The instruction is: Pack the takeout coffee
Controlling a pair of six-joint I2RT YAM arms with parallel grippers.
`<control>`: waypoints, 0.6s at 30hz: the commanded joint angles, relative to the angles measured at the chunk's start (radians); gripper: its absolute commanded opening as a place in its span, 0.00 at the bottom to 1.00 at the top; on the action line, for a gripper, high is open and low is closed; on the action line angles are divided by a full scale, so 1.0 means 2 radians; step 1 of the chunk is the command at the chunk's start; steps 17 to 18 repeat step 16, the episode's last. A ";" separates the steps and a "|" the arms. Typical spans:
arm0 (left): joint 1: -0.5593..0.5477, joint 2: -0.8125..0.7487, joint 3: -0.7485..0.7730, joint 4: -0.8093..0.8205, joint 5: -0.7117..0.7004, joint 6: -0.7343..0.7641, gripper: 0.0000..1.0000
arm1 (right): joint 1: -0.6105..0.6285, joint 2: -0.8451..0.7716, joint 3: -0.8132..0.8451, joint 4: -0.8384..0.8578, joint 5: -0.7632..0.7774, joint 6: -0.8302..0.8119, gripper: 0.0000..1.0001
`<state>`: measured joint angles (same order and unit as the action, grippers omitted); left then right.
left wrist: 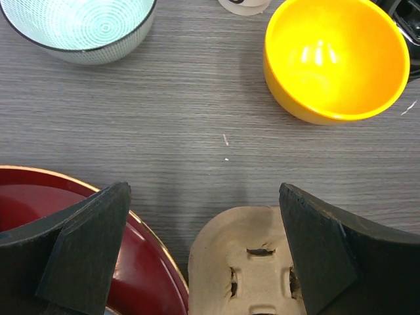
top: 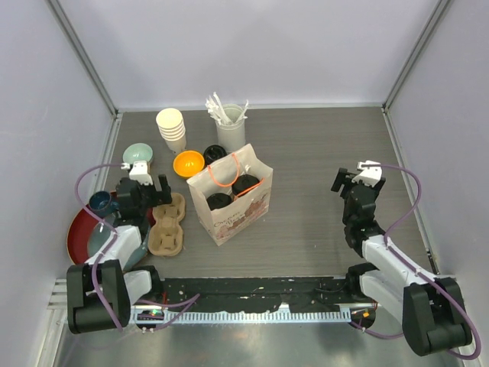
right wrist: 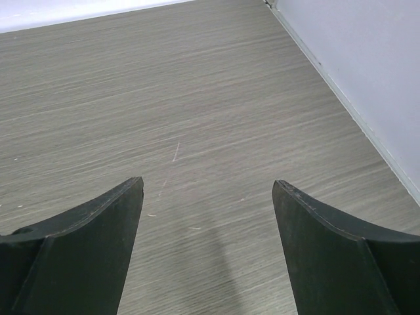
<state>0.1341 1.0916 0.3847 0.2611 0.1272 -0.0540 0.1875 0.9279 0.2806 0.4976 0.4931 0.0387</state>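
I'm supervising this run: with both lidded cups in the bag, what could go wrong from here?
The paper bag stands unsupported with both lidded cups inside; a passing arm could tip it. The open left gripper hangs over the cardboard carrier beside the red plate and might snag either.

Coffee lids (top: 245,183) are black, the bowl (left wrist: 335,62) orange.

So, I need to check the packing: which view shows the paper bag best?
Top external: it looks down into the open paper bag, with two lidded cups inside. Neither wrist view shows the bag.
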 commanded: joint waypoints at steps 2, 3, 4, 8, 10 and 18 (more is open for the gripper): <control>0.004 0.001 -0.046 0.188 0.007 -0.021 1.00 | -0.002 0.008 -0.022 0.111 0.033 0.036 0.85; 0.004 0.002 -0.048 0.192 -0.001 -0.021 1.00 | -0.002 0.011 -0.023 0.110 0.031 0.037 0.85; 0.004 0.001 -0.050 0.195 -0.005 -0.022 1.00 | -0.002 0.014 -0.024 0.112 0.031 0.040 0.85; 0.004 0.006 -0.051 0.195 -0.005 -0.022 1.00 | -0.002 0.028 -0.025 0.116 0.045 0.050 0.85; 0.004 0.010 -0.052 0.195 -0.007 -0.020 1.00 | -0.002 0.030 -0.025 0.116 0.043 0.050 0.85; 0.004 0.013 -0.052 0.195 -0.003 -0.017 1.00 | -0.002 0.028 -0.027 0.110 0.046 0.053 0.85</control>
